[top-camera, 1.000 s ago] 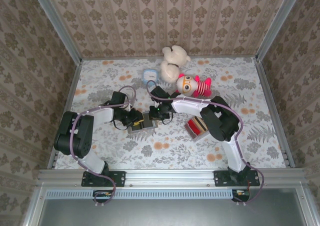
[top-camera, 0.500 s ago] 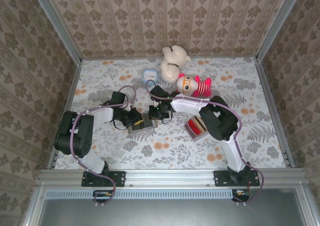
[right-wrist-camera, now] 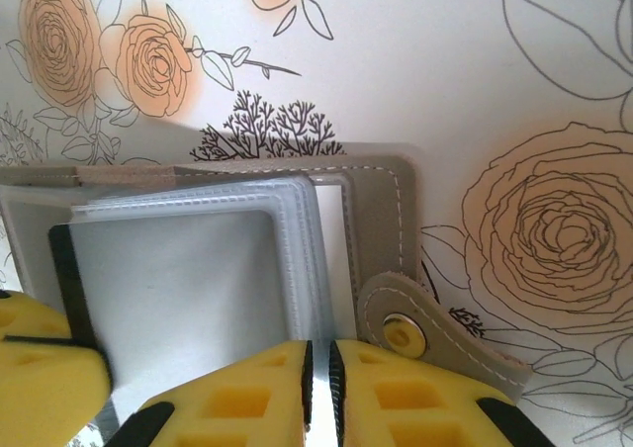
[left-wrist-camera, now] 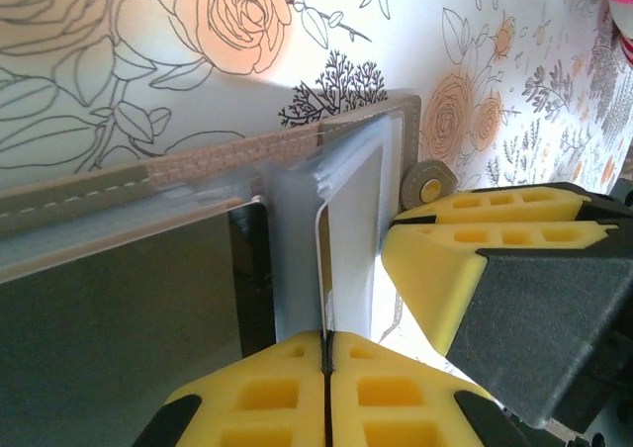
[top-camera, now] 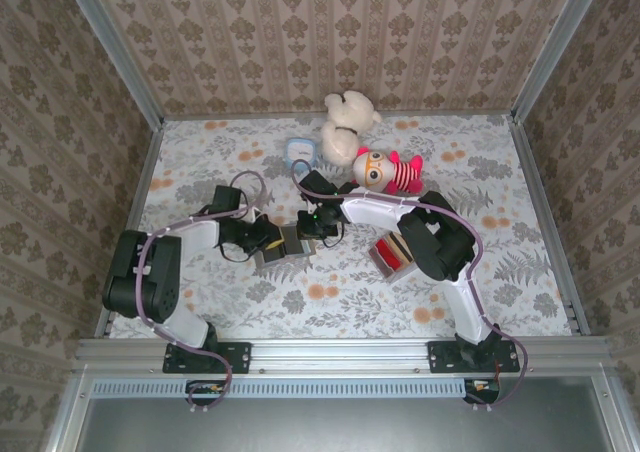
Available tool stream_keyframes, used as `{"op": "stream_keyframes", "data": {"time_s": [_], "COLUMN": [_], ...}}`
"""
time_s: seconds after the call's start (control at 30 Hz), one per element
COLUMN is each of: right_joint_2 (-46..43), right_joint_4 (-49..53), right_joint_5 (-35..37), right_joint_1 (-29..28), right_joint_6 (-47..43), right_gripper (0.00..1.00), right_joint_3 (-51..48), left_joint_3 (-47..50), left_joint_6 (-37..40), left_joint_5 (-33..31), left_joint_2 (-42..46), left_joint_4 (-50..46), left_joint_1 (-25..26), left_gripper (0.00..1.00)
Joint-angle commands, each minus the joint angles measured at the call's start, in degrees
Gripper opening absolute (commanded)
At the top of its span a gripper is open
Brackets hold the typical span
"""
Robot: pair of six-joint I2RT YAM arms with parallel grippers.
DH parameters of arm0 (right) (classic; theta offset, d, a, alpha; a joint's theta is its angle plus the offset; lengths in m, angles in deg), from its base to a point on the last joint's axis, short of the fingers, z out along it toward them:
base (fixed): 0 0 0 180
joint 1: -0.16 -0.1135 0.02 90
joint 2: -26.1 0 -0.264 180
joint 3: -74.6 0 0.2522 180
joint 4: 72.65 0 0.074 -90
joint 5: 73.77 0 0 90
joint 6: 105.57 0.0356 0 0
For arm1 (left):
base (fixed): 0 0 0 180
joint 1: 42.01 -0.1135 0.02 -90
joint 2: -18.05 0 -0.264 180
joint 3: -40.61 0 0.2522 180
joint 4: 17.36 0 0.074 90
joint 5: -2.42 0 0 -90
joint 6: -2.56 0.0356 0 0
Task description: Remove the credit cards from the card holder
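Note:
The grey card holder (top-camera: pixel 280 252) lies open on the floral table between both grippers. In the left wrist view its stitched edge (left-wrist-camera: pixel 297 148) and snap (left-wrist-camera: pixel 428 182) show. My left gripper (left-wrist-camera: pixel 326 340) is shut on a thin pale sheet standing up from the pockets; card or clear sleeve, I cannot tell. Beside that sheet lies a pale card with a black stripe (right-wrist-camera: pixel 168 289) inside a clear sleeve. My right gripper (right-wrist-camera: pixel 318 353) is shut on the edge of the clear sleeve stack, next to the snap tab (right-wrist-camera: pixel 401 333). In the top view the left gripper (top-camera: pixel 268 238) and right gripper (top-camera: pixel 310 227) nearly meet.
A grey tray with red blocks (top-camera: pixel 395 254) sits inside the bend of the right arm. At the back are a light blue box (top-camera: pixel 299 151), a white teddy (top-camera: pixel 345 127) and a striped doll (top-camera: pixel 385 170). Walls close in the table on three sides.
The left gripper's jaws have closed onto the thin sheet. The left arm has shifted slightly left. The right arm has held still.

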Motion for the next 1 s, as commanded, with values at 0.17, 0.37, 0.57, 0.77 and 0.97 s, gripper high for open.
{"op": "stream_keyframes", "data": {"time_s": [0.17, 0.37, 0.57, 0.77, 0.97], "right_joint_2": [3.3, 2.9, 2.2, -1.0, -5.9], "right_joint_4": [4.6, 4.6, 3.1, -0.9, -6.9], "right_joint_5": [4.5, 5.1, 4.5, 0.7, -8.1], "right_joint_1": [-0.3, 0.0, 0.3, 0.7, 2.8], "right_joint_6": [-0.6, -0.7, -0.4, -2.0, -2.1], "right_gripper": [0.17, 0.17, 0.17, 0.17, 0.23], "right_joint_3": [1.0, 0.6, -0.3, -0.8, 0.5], "left_joint_3": [2.5, 1.9, 0.7, -2.8, -8.1], "left_joint_6": [3.2, 5.3, 5.0, 5.6, 5.6], "left_joint_5": [1.5, -2.3, -5.0, -11.1, -12.9], "left_joint_2": [3.8, 7.4, 12.3, 16.8, 20.5], "left_joint_4": [-2.7, -10.7, -14.3, -20.8, -23.4], "left_joint_1": [-2.2, -5.3, -7.2, -7.4, -7.5], "left_gripper": [0.08, 0.04, 0.00, 0.00, 0.00]}}
